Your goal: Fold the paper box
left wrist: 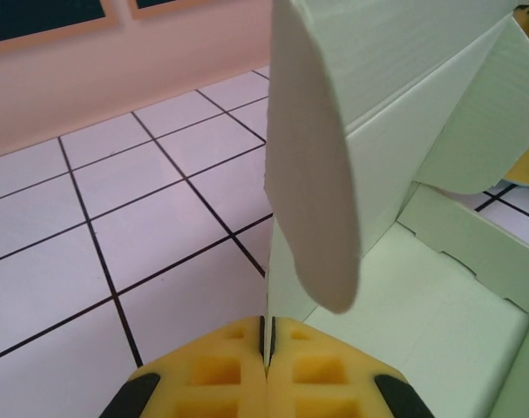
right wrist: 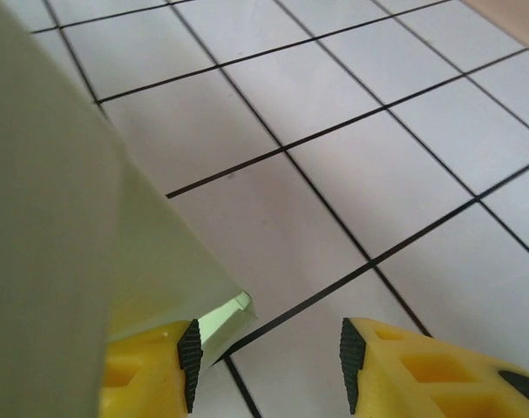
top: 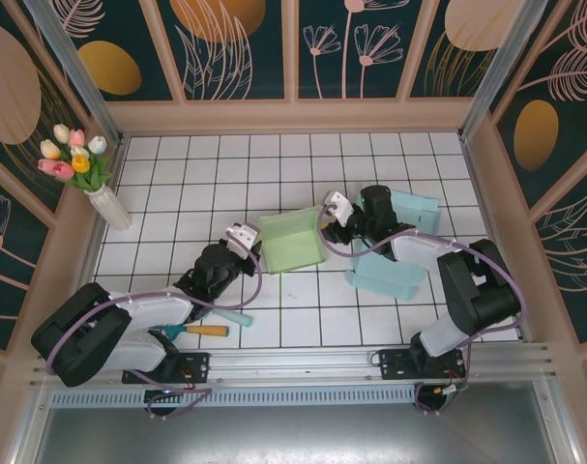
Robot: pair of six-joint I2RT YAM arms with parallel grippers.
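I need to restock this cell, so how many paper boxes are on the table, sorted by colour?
Green: 1, the green box
Light blue: 2, the far blue box and the near blue box
Total: 3

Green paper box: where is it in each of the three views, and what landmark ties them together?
Top external: green paper box at mid-table.
Left wrist: box fills the right half, rounded flap hanging centre, its wall pinched in the shut fingers at the bottom.
Right wrist: box panel along the left edge, partly covering one open finger.
Shared landmark: white table tiles with black lines.
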